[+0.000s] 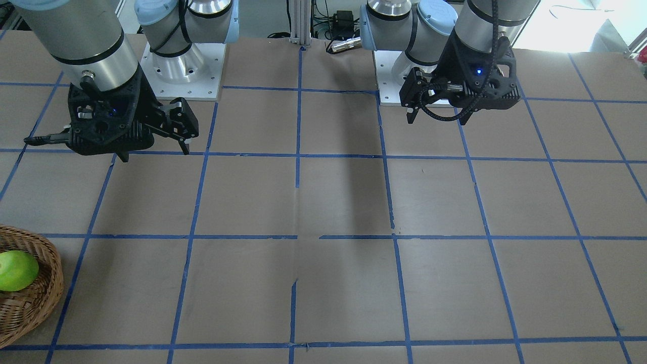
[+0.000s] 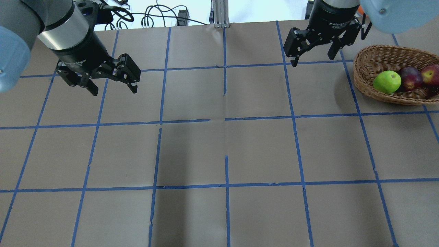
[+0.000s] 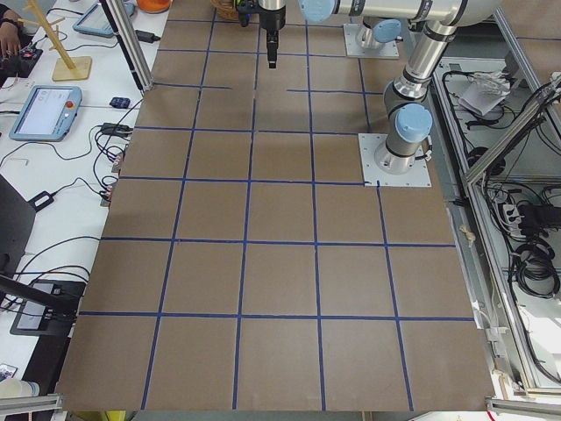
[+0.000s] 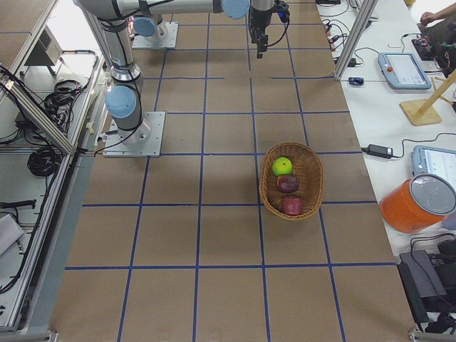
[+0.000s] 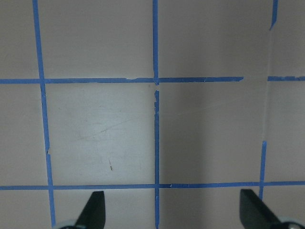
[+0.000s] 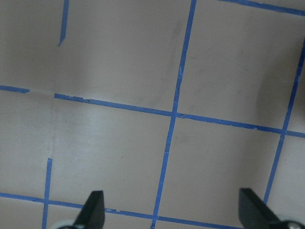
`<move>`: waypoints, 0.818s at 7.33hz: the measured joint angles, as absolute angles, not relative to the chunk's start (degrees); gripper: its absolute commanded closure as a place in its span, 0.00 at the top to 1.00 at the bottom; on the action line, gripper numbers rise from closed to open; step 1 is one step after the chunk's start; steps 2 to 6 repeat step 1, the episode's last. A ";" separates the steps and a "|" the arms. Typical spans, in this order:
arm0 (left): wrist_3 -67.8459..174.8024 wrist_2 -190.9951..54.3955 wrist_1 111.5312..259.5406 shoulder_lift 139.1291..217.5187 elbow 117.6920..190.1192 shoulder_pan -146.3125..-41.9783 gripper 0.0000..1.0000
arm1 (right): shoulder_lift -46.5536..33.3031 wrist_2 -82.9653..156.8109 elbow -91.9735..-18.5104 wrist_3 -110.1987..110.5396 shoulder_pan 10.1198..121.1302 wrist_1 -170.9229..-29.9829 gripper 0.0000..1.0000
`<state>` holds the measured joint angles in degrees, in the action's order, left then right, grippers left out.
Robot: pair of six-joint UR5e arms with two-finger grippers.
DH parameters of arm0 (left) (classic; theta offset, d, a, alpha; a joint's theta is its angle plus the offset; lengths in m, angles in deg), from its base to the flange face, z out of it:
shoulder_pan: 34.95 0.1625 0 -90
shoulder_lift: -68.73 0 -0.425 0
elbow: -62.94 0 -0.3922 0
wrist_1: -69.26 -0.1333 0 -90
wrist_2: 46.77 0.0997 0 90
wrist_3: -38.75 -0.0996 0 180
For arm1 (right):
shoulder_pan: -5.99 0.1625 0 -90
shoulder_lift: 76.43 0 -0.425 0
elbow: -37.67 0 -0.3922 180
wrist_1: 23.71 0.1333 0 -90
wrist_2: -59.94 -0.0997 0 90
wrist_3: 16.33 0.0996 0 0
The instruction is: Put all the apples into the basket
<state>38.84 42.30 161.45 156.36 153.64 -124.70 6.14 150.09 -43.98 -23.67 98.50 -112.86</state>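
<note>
The round wicker basket [image 2: 377, 51] stands at the table's right end. All three apples lie in it: the green apple [image 2: 387, 81], the dark maroon apple [image 2: 410, 78] and the red apple [image 2: 430, 73]. The exterior right view shows the basket [image 4: 317, 178] with the green [image 4: 282, 166], maroon [image 4: 288, 184] and red [image 4: 292, 206] apples in a row. My right gripper [image 2: 313, 58] is open and empty above the table, left of the basket. My left gripper [image 2: 113, 87] is open and empty over the table's left part. Both wrist views show only bare table between wide-apart fingers [image 5: 95, 207] [image 6: 95, 207].
Blue tape lines form a grid on the brown table [image 2: 223, 154]. The two arm bases [image 1: 182, 65] [image 1: 399, 71] stand at the robot's edge. An orange container [image 4: 417, 203] and tablets sit on the side bench beyond the basket.
</note>
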 measured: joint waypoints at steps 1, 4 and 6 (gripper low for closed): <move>38.84 42.29 161.45 156.36 153.64 -124.67 1.00 | 6.13 150.21 -44.01 -23.68 98.52 -112.81 1.00; 38.84 42.29 161.45 156.36 153.64 -124.67 1.00 | 6.13 150.21 -44.01 -23.68 98.52 -112.81 1.00; 38.84 42.29 161.45 156.36 153.64 -124.67 1.00 | 6.13 150.21 -44.01 -23.68 98.52 -112.81 1.00</move>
